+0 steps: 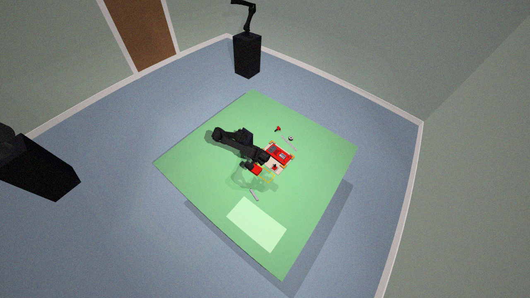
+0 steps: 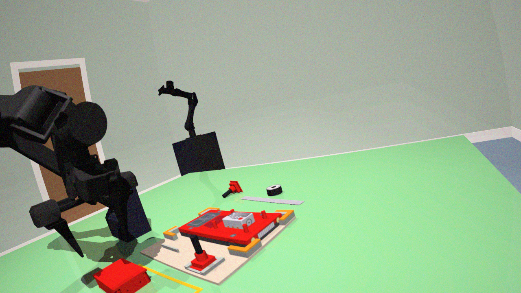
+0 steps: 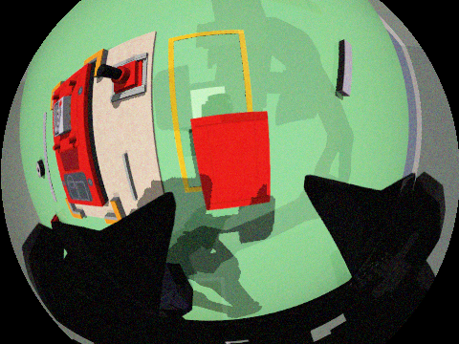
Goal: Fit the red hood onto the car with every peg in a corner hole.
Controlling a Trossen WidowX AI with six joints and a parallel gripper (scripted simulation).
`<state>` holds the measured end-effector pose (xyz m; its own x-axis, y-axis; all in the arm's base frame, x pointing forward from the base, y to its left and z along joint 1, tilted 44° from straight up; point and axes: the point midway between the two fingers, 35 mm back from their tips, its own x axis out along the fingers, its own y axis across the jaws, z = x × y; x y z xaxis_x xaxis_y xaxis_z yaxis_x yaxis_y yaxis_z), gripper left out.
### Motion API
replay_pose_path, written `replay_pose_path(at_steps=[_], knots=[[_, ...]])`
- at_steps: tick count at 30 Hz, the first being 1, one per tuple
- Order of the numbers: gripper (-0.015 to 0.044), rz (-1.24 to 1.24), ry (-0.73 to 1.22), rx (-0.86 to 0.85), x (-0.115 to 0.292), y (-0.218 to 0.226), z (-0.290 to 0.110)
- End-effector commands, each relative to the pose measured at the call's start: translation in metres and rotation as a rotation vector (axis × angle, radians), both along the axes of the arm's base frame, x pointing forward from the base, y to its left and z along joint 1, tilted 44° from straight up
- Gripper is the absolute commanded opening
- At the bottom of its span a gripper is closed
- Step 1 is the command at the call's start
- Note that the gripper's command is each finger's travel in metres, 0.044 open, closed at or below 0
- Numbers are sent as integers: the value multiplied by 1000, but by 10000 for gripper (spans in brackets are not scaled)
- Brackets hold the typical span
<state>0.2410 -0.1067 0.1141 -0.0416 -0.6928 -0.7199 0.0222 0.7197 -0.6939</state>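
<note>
The red hood lies flat on the green table, partly over one end of a yellow outline. The red chassis sits in the orange-cornered jig on a beige board. It carries the grey engine block, and short red pegs stand around the engine. My gripper is open and empty. It hangs above the hood, pointing down, and its fingers do not touch the hood.
A red clamp with a black post stands on the board. A red-and-black part, a black wheel and a grey strip lie behind the jig. A grey bar lies near a pale rectangle.
</note>
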Motion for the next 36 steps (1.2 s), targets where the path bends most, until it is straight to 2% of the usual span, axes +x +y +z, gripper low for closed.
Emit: replay_pose_path(at_steps=[1, 36], knots=[[440, 7, 9, -5, 1, -1, 0], [440, 7, 8, -5, 0, -25, -25]])
